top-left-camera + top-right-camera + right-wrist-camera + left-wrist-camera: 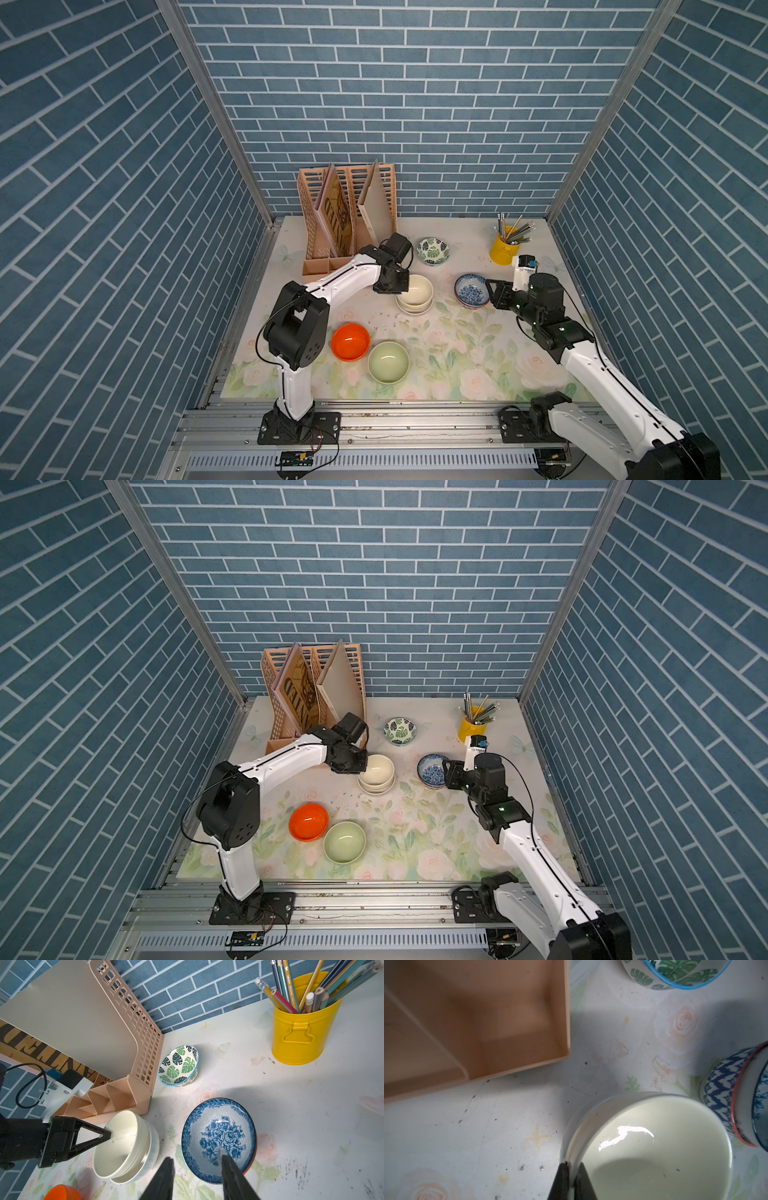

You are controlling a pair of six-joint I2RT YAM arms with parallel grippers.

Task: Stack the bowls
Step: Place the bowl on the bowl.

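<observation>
- The table point(478, 365) carries bowls scattered about, so the stacking looks part done.
- At centre, the cream bowl point(419, 289) sits in the white bowl point(413, 311). The left gripper point(572, 1165) is clenched on its rim at nine o'clock, probably seating it.
- At three o'clock from there, the right gripper point(195, 1156) hovers above the blue floral bowl point(220, 1136) rim, jaws apart, grasping nothing.
- The leaf bowl point(433, 250) waits at twelve, and the orange bowl point(350, 341) and pale green bowl point(388, 361) at seven.

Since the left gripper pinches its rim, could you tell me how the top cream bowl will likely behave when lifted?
The cream bowl looks stiff and glazed, given the glare inside, so the rim pinch by the left gripper may slip. Held at one edge, it probably tilts. Resting in the white bowl, it might drag that along.
</observation>
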